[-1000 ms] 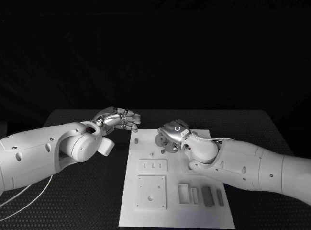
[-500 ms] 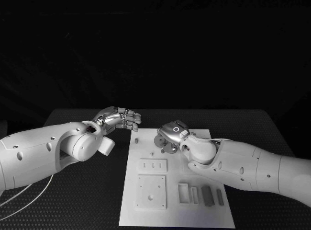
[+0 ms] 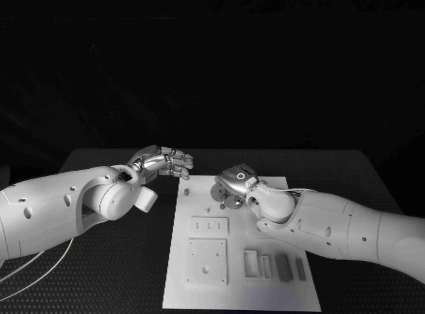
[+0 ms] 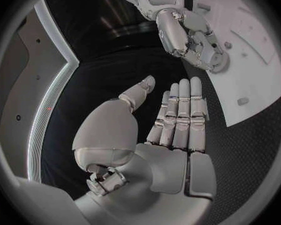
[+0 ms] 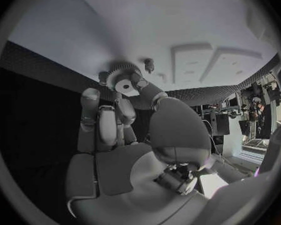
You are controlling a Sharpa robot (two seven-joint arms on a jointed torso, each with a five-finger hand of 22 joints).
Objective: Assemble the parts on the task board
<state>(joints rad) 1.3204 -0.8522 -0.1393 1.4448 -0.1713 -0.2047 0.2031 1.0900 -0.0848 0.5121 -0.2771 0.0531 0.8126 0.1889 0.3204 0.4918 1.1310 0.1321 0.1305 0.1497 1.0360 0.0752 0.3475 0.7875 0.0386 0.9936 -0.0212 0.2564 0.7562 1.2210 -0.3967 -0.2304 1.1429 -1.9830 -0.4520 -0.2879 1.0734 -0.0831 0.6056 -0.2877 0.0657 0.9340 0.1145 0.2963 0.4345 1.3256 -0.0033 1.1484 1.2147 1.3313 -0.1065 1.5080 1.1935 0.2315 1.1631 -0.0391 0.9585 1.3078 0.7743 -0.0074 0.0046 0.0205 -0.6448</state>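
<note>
black table (image 3: 99, 275); dark backdrop behind

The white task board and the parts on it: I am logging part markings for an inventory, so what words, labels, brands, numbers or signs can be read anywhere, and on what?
None can be read.
White rectangular task board: plain, with holes and slots, no print.
Round toothed grey gear held in the right hand fingers: no marking visible.
Left hand, silver, empty beside the board: no lettering.
</note>
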